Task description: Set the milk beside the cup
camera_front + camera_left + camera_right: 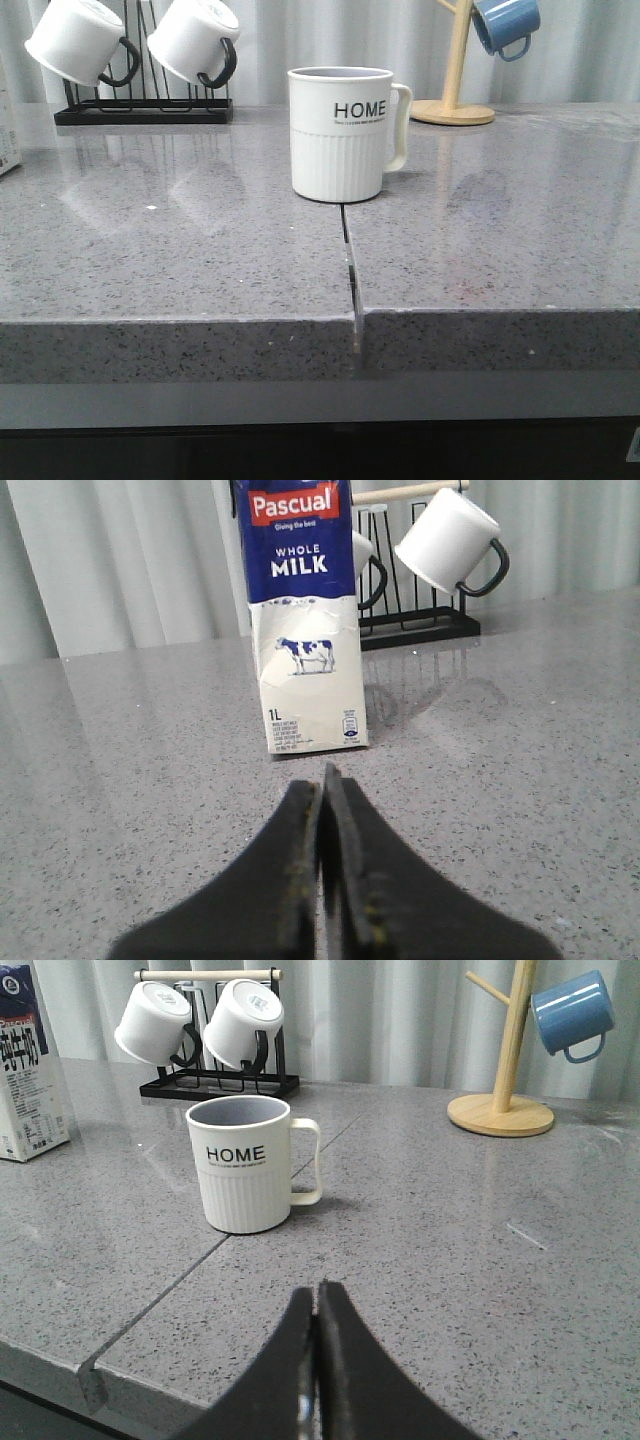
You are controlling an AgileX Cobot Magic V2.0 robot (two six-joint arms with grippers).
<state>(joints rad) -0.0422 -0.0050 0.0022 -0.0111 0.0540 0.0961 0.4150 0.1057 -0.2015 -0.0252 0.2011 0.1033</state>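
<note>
Your left gripper (322, 790) has its fingers pressed together and holds nothing; it hangs low over the worktop, pointed at the milk (303, 620) just ahead of it. Your right gripper (317, 1305) is likewise closed tight and empty, near the front edge of the worktop and aimed at the cup (343, 133).

You are working on a grey speckled stone worktop (180, 250), glossy enough to mirror what stands on it. A seam (348, 265) runs from the front edge back to the foot of the cup. Pale pleated curtains (330, 35) close off the back of the room.

The cup stands upright on that seam, mid-width and back from the front edge, handle toward the right edge. It reads "HOME" in black above a ribbed lower half.

The milk stands upright near the left edge, well apart from the cup. You can read "Pascual" on red, "WHOLE MILK" on blue, a cow picture and "1L".

Toward the back left corner a black rack (140, 105) carries two white mugs (80, 40) with black handles. Toward the back right a wooden mug tree (455, 80) holds a blue mug (506, 24).
</note>
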